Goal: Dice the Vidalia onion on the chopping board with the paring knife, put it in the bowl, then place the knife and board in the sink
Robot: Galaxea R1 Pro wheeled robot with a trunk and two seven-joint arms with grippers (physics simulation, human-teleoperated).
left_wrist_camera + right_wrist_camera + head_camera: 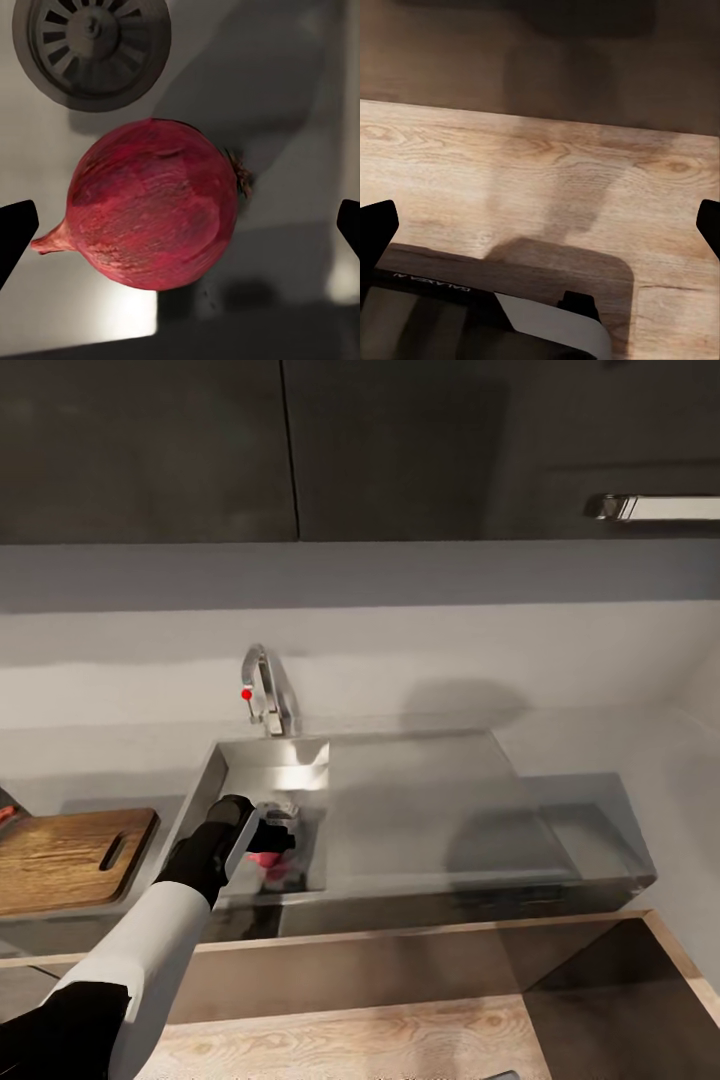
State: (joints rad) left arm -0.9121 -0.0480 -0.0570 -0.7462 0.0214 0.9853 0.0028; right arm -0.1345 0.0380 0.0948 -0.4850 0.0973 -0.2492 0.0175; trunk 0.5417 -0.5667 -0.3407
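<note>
Chopping board (pixel 70 857) waits on countertop (pixel 90 765), left of sink (pixel 420 810). Left tool (pixel 272 838) reaches into basin w/ fingers spread wide either side of Vidalia onion (pixel 154 214), not touching, prob lining up a grab. Right tool (pixel 540 225) released, above wood floor (pixel 555 172).

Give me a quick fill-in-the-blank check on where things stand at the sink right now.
1. The Vidalia onion lies on the floor of the ____, near the round drain.
2. The left gripper has its fingers ____, one on each side of the onion and not touching it.
3. The chopping board sits on the countertop to the ____ of the basin in the head view.
4. The tap has a ____ knob.

Missing words: sink; open; left; red-tipped
</note>
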